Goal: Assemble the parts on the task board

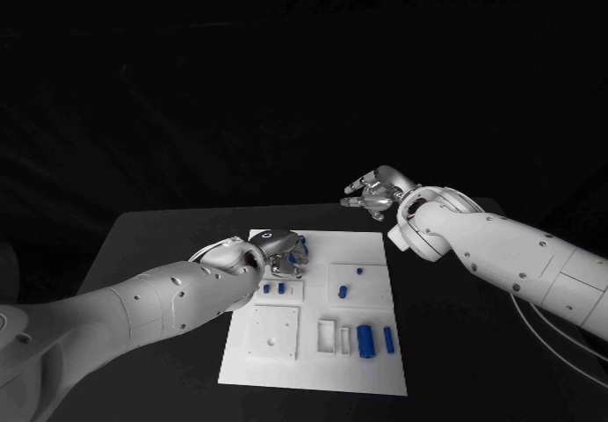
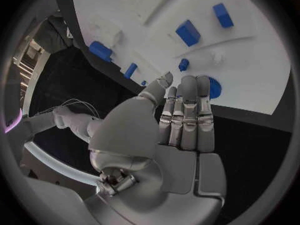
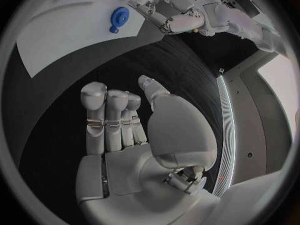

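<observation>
A white task board lies in the middle of the black table, with small blue parts scattered across it. The left hand hovers over the board's far left corner, fingers straight, pressed side by side, holding nothing. The right hand hangs beyond the board's far right corner, over bare table, fingers loosely extended and empty.

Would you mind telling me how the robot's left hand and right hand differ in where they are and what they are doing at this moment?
The left hand hangs over the far left part of the task board, among the blue parts; the right hand is raised over bare black table beyond the board's far right corner. In its wrist view the left hand's fingertips lie close to a round blue part; the right hand is near no part. Both hold nothing, fingers extended.
</observation>
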You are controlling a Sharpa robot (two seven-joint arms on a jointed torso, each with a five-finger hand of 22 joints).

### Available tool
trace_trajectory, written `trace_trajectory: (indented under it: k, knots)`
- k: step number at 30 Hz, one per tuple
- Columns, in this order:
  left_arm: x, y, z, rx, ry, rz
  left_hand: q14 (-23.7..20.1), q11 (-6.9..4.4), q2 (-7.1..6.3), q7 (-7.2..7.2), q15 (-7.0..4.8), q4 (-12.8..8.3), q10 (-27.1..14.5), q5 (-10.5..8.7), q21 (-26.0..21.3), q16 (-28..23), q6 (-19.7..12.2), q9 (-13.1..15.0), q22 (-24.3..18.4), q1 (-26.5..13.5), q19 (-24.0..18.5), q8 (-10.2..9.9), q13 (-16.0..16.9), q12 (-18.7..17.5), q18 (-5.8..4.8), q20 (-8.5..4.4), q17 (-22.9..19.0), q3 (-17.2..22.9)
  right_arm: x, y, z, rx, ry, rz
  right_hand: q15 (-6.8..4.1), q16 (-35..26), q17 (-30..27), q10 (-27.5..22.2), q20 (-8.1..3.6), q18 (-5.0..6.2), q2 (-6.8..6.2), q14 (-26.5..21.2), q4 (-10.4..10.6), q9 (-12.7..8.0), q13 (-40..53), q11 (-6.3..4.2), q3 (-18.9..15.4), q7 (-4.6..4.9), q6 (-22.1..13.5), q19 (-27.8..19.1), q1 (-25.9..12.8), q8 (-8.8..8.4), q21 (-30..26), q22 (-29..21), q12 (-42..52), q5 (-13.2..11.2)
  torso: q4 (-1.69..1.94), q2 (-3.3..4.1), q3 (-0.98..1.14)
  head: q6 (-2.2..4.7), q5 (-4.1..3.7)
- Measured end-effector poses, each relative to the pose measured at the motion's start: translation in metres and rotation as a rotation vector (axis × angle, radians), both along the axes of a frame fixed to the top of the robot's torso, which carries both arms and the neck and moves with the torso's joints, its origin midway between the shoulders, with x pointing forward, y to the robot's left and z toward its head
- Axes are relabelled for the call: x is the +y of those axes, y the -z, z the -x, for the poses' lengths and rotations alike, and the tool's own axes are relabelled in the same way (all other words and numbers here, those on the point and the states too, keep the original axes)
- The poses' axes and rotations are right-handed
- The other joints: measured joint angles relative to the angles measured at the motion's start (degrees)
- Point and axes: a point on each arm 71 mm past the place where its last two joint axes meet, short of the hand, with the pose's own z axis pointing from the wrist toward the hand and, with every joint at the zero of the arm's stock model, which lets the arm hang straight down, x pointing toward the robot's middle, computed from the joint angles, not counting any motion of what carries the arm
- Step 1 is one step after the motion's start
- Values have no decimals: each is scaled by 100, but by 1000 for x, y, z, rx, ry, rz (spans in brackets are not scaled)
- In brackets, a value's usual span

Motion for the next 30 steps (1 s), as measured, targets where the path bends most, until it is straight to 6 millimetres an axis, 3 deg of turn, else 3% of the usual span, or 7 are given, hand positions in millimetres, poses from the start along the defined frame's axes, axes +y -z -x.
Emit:
trace_trajectory:
  k: [10, 30]
  knots:
    - [2, 7, -1, 18, -9, -30, 0, 0, -24, 1, 0, 47, 0, 0, 0, 48, 1, 1, -1, -24, 0, 0, 0, 0, 0, 0, -28, 10, 1, 0, 0, -2, -1, -2, 0, 0, -3, -22, 0, 0, 0, 0, 4, 0, -1, -21, 3, -9, -10, 0, 0, 0, 0, 0, 0, 0, 4, 0, -11, -9, -14]
    - [3, 13, -6, 33, -31, -57, -1, -1, -22, 22, 0, 125, 0, 0, 22, 147, -18, 1, -2, -22, 42, 0, 1, 0, -4, 0, -83, 89, 5, 0, 0, -5, -6, -7, 0, -29, -14, -20, 0, 0, 0, 0, 3, 0, -19, -20, 3, -10, -10, 0, 0, 0, -43, -1, -26, 0, 3, 1, -6, -24, -35]
